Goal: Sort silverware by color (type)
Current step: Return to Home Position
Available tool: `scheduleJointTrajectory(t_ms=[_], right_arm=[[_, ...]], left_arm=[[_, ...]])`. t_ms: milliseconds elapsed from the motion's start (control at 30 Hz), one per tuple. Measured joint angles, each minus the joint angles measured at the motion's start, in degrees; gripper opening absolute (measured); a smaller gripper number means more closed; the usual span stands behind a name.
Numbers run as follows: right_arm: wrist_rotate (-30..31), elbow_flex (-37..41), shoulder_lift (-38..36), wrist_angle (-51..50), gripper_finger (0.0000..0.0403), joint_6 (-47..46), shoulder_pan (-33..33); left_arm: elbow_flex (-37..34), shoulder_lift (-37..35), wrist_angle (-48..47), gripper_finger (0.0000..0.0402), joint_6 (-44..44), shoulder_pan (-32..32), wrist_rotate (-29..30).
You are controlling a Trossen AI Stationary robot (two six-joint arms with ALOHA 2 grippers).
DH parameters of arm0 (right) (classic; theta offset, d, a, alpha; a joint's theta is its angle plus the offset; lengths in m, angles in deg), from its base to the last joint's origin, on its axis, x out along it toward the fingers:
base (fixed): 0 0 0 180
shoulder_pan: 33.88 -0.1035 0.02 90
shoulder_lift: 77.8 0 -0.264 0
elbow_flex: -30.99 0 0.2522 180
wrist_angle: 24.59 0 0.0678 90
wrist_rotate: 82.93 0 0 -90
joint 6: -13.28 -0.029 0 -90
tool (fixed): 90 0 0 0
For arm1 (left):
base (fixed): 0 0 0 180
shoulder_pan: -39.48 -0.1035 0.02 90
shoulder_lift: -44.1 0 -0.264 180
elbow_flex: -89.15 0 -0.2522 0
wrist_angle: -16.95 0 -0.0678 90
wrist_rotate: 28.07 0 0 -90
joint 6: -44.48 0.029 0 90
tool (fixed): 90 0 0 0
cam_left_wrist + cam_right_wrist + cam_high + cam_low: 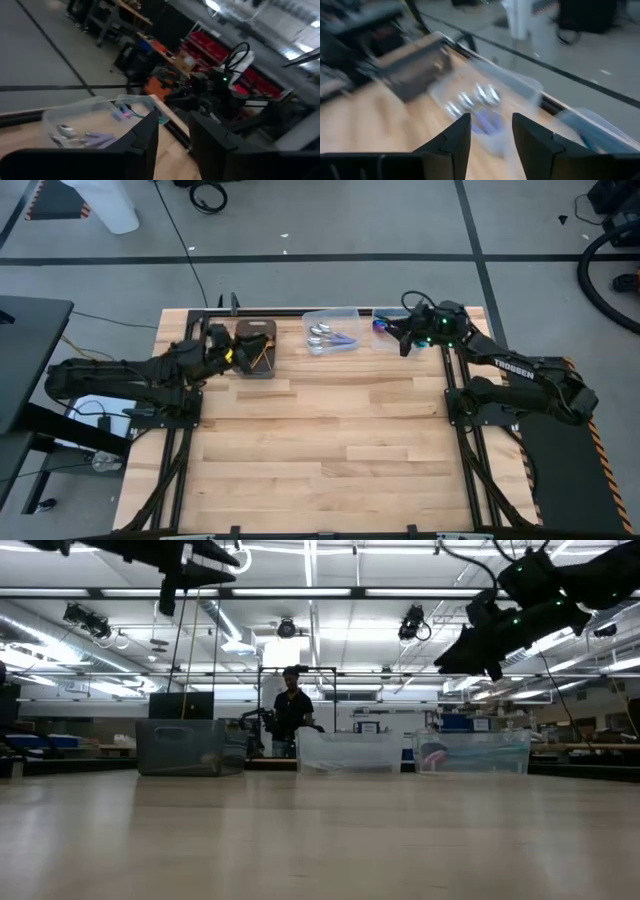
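Silver spoons [322,334] lie in the middle clear container [332,315] beside a purple piece [345,340]; they also show in the right wrist view [472,97]. Gold spoons [262,356] lie in the dark tray [256,330]. Iridescent spoons [381,326] lie in the right clear container [383,343]. My left gripper [228,354] hovers at the dark tray's left side, open and empty [172,145]. My right gripper [404,337] hangs above the table at the right container, open and empty [491,142].
All three containers stand in a row along the table's far edge [190,747] [348,751] [472,752]. Bare wood [330,440] lies toward the near edge. A person [292,712] stands in the room beyond the table.
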Motion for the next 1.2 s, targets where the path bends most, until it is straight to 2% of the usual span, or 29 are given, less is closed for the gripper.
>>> scheduleJointTrajectory(t_ms=[267, 367, 600, 833, 1033, 1200], right_arm=[[-8.95, 5.55, -5.94, 14.88, 0.0152, -12.91, 0.93], [-10.53, 7.26, -8.07, 17.39, 0.0152, -16.83, 1.62], [-10.64, 9.67, -15.18, 17.82, 0.015, -21.48, 2.76], [-11.83, 11.59, -22.88, 17.56, 0.0121, -25.6, 5.84], [-15.52, 15.09, -29.22, 17.39, 0.0092, -31.01, 8.97], [-16.52, 18.0, -34.87, 17.46, 0.0077, -35.6, 10.91]], left_arm=[[-12.12, -4.51, 12.35, 0.0083, -2.6, 2.57, 5.3], [-16.22, -7.19, 13.84, 0.0069, -4.66, 2.67, 6.29], [-24.07, -13.52, 14.09, 0.004, -10.25, 2.65, 6.71], [-29.48, -18.94, 13.66, 0.0014, -14.18, 3.14, 8.6], [-33.79, -22.94, 13.63, 0.001, -18.01, 5.1, 12.84], [-33.81, -24.88, 10.87, 0.001, -18.24, 7.89, 15.79]])
